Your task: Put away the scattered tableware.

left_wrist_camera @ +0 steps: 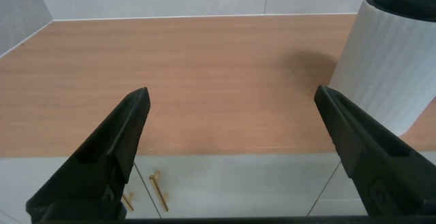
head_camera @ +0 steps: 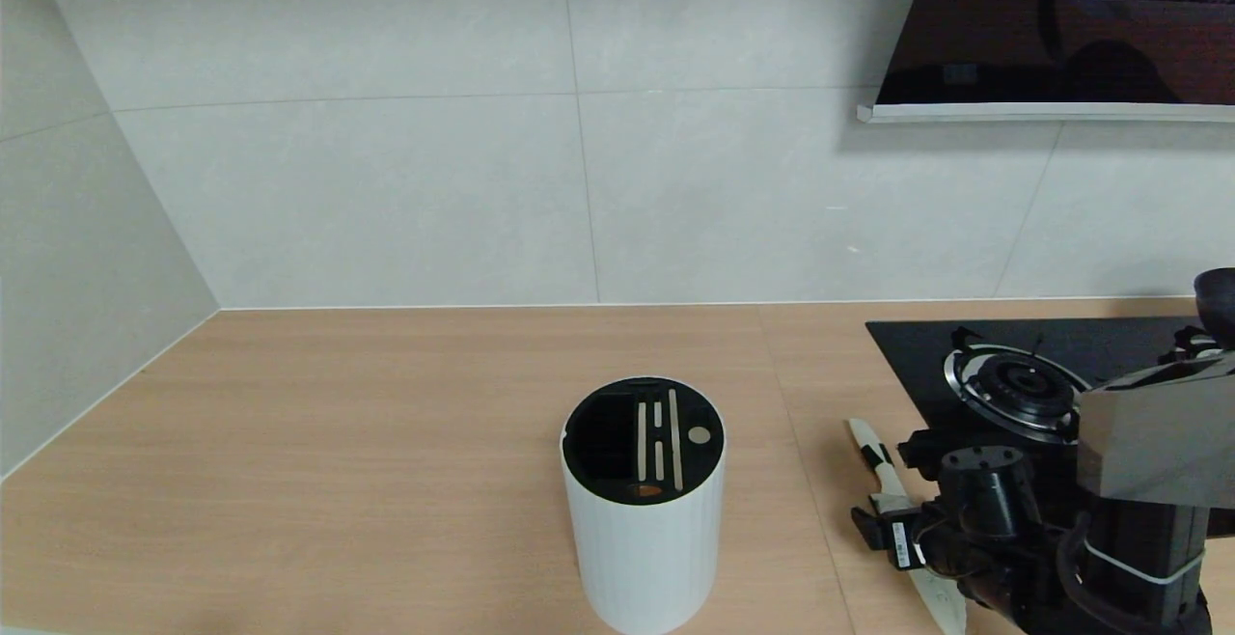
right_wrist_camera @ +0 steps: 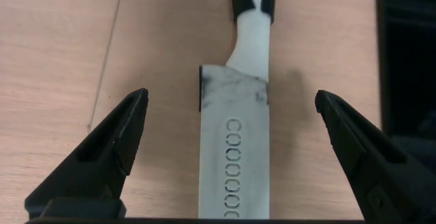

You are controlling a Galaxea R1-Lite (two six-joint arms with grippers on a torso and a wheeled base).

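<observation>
White, smooth blade stock and a black-and-white moulded handle identify the knife point(right_wrist_camera: 235, 135). It lies flat on the wood-grain counter point(head_camera: 386, 442), just beside the black glass hob point(head_camera: 907, 350), with the handle toward the wall and the blade toward the robot. A row of oval dimples runs along the blade, and dark smudges mark its heel.

The right gripper point(right_wrist_camera: 231, 100) hangs directly over the knife. Its jaws are spread wide, one black wedge-shaped finger on each side of the blade near the heel, and nothing is held. This straddle appears intended to set up a pinch across the narrow width. Because the knife is thin, hard and flush with the counter, the fingertips probably need to reach the surface to gain purchase.

The holder point(head_camera: 644, 519) is a white, vertically ribbed cylinder standing upright on the counter, apart from the knife on its left. Its black top insert point(head_camera: 617, 403) carries narrow parallel slots, one wide opening and a small round hole. The slots suggest blade-down storage, so the knife would have to be turned upright first.

The left gripper point(left_wrist_camera: 231, 94) sits low at the counter's front edge, equally wide open and empty, with the holder near one finger. It is possibly staged to steady the holder.
</observation>
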